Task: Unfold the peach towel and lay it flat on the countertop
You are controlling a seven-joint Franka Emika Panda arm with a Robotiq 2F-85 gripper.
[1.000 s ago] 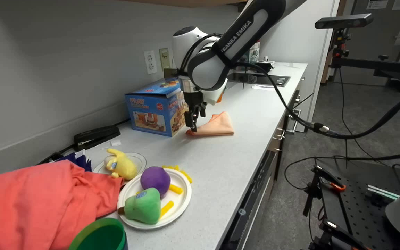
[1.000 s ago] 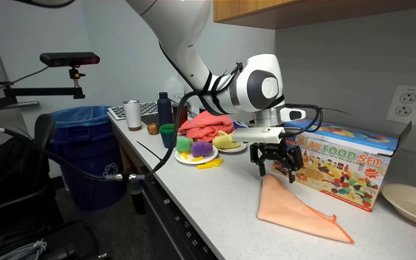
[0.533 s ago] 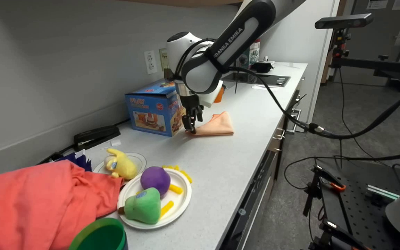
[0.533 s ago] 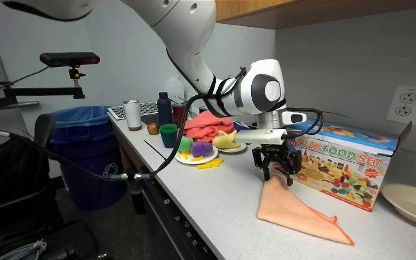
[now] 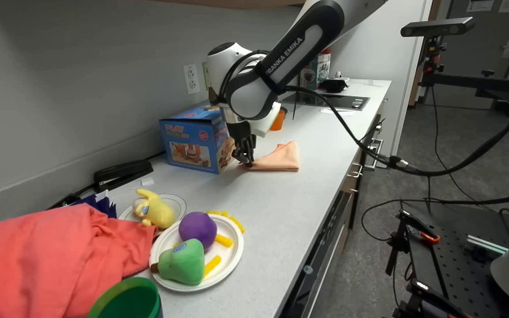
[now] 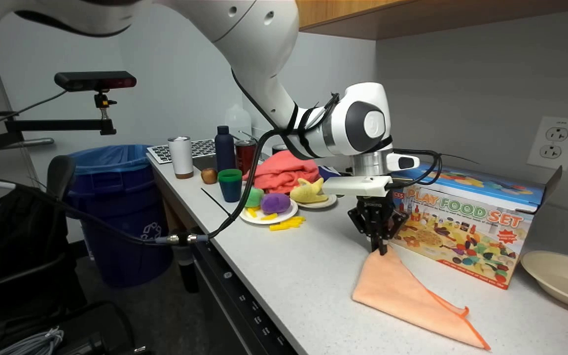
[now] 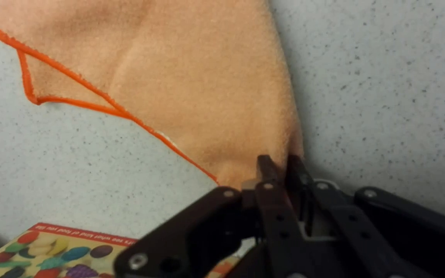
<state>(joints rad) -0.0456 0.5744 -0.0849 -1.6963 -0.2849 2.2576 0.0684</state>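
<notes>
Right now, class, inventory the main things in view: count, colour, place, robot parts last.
Long countertop: 1, light grey, along wall
Folded cloth towel: 1, peach, on countertop
Printed cardboard box: 1, blue, near wall
Round plates: 2, white, on countertop
Bulky cloth heap: 1, coral, beside plates
Plush toys: 3, purple, green, yellow, on plates
Shallow bowl: 1, beige, beside box
Tall bottle: 1, navy, near heap
Fingered gripper: 1, black, pinching towel
Jointed arm: 1, white, above countertop

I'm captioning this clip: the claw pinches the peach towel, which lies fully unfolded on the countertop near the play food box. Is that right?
Not quite: the peach towel is folded, not fully unfolded; the wrist view shows an orange-edged corner poking out from under the top layer. The rest stands: the claw pinches it on the countertop, near the play food box.
</notes>
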